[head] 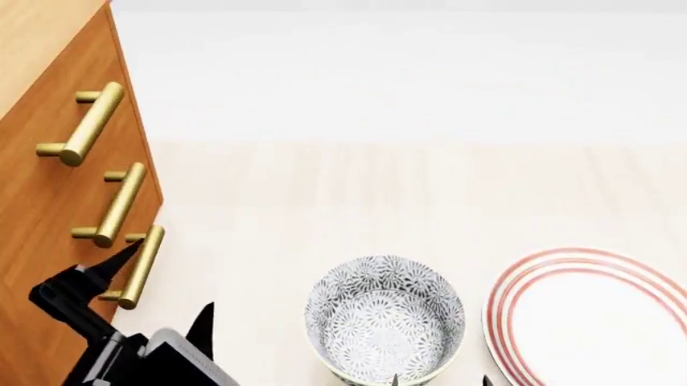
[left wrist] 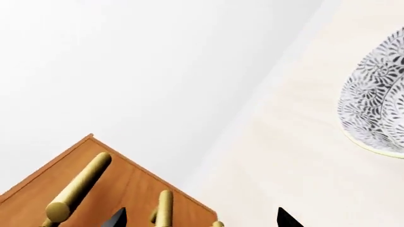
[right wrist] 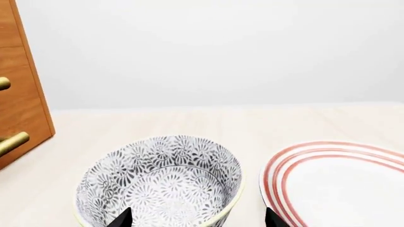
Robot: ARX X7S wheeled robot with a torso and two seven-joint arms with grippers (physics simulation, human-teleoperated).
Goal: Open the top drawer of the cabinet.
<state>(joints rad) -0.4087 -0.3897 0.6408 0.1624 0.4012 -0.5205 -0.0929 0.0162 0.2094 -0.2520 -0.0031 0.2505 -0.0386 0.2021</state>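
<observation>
Left gripper (head: 161, 285) sits low at the cabinet (head: 43, 217) front, its black fingers spread apart, one tip touching or just beside the lowest brass handle (head: 140, 267). At the far left, the cabinet's orange-brown face carries three brass bar handles in the head view; the top drawer (head: 54, 96) with the uppermost handle (head: 92, 123) looks flush and closed. Right of it on the pale desk (head: 376, 185) stands a patterned bowl (head: 384, 318), then a red-ringed plate (head: 590, 318). Right gripper (right wrist: 197, 218) hovers over the bowl, fingers apart.
</observation>
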